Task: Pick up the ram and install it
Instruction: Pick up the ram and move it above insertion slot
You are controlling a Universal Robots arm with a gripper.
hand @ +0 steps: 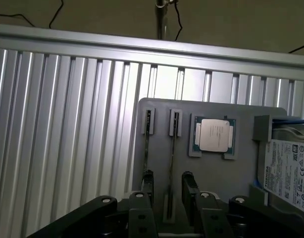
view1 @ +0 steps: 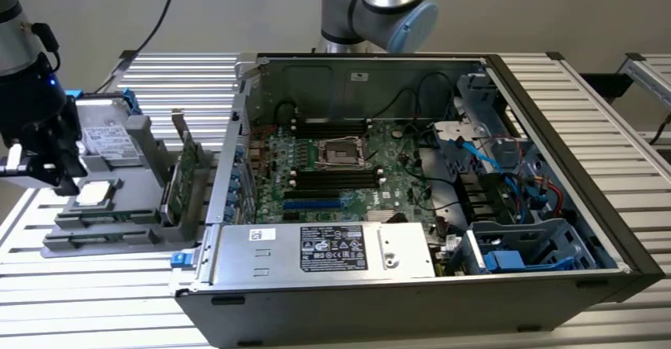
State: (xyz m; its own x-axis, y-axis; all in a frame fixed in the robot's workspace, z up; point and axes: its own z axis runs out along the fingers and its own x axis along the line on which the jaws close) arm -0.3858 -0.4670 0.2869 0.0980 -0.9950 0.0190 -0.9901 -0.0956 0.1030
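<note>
While claw (hand: 168,177) hangs part open, empty, astride ram (hand: 171,153) in tray (hand: 221,178) slot — step: pick-up | needs: centred, square closing.

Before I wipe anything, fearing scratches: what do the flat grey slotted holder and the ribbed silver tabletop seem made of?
The flat grey slotted holder looks like matte plastic, perhaps moulded or printed: even grey, no glints. The ribbed silver tabletop looks like bare aluminium profile: bright streaks run along its grooves.
</note>
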